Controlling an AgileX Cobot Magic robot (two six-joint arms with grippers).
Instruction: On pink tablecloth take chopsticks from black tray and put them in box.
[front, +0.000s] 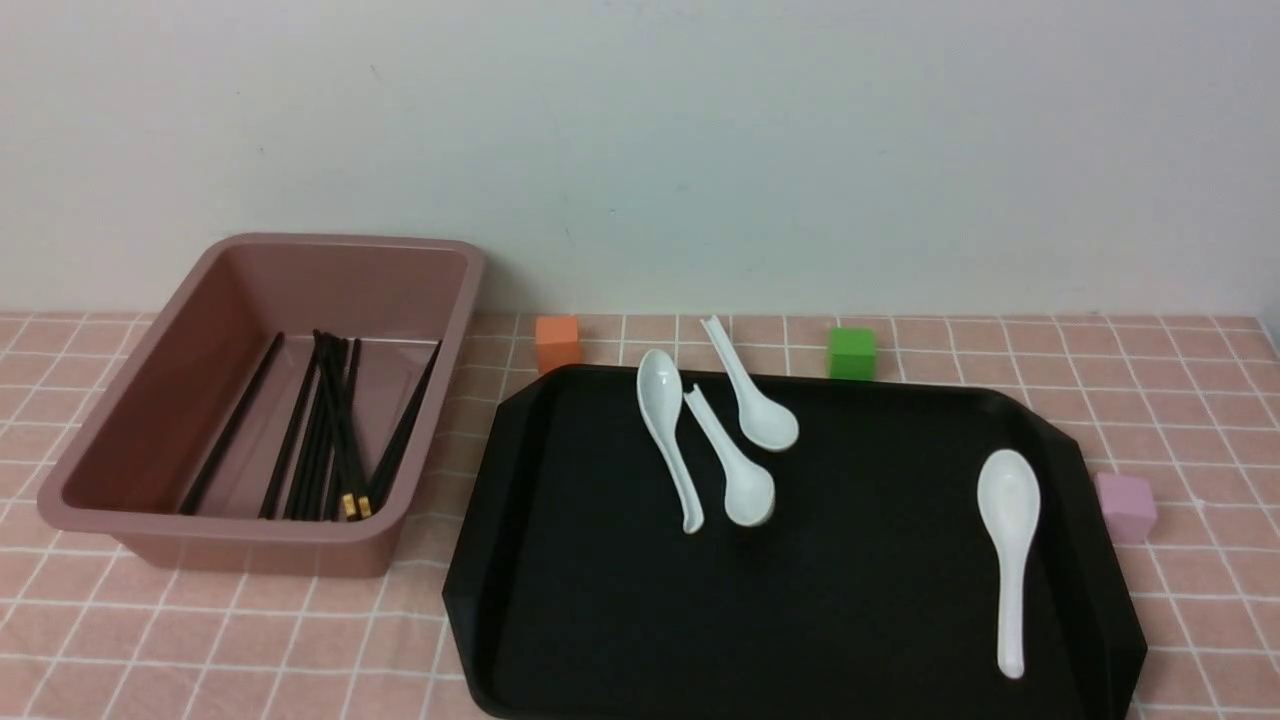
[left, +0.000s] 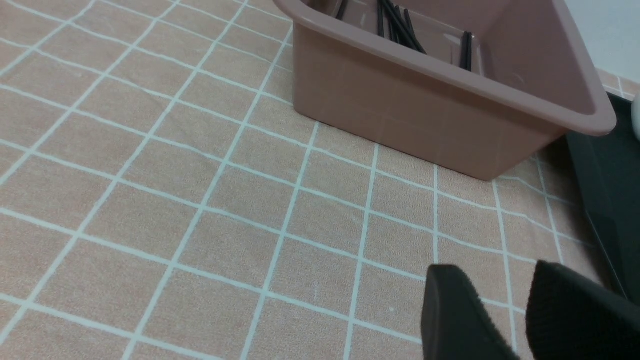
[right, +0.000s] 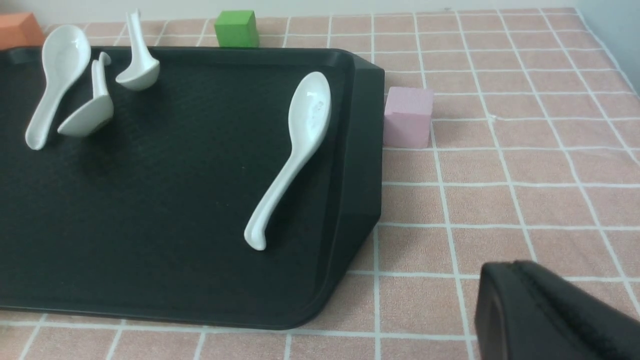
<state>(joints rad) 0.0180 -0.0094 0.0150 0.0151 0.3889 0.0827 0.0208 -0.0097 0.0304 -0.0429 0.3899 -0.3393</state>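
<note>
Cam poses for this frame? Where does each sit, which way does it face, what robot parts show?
Front: between the arms, facing the wall; box, black tray; no robot parts.
Left wrist: angled down at pink tablecloth, box; left end effector open.
Right wrist: looks at tray corner, pink cube; right end effector shut.
Shared: box, tray.

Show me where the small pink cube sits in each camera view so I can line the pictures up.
Front view: the pink cube is at the right, on the tablecloth, against the black tray's right rim.
Left wrist view: not in it; only the box and a strip of tray show.
Right wrist view: the cube is right of centre, near the top, beside the tray's cut corner.
Shared landmark: the lone white spoon nearest the cube.
</note>
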